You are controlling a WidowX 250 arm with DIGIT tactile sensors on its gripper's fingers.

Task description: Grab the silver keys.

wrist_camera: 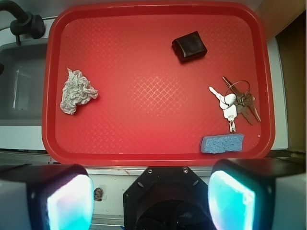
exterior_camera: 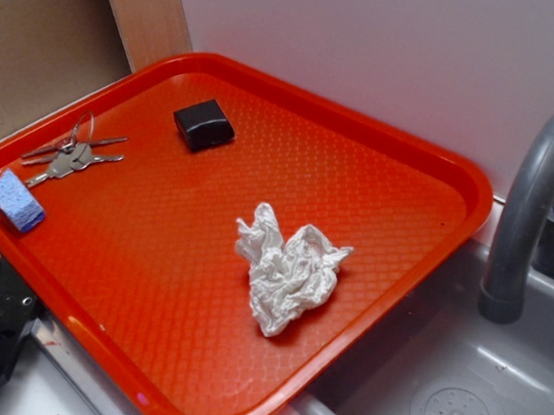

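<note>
The silver keys (exterior_camera: 71, 156) lie flat on the red tray (exterior_camera: 381, 149) near its left edge, fanned out on a wire ring. In the wrist view the silver keys (wrist_camera: 235, 101) sit at the right side of the tray (wrist_camera: 144, 143), just above a blue sponge (wrist_camera: 222, 143). My gripper (wrist_camera: 151, 201) is open, its two glowing pads wide apart at the bottom of the wrist view, high above the tray's near rim and well away from the keys. Nothing is between the pads. In the exterior view the gripper does not show.
A blue sponge (exterior_camera: 15, 200) lies beside the keys at the tray's left corner. A small black box (exterior_camera: 204, 124) sits toward the back and a crumpled white tissue (exterior_camera: 287, 272) near the middle. A grey faucet (exterior_camera: 542, 209) and sink (exterior_camera: 454, 411) stand to the right.
</note>
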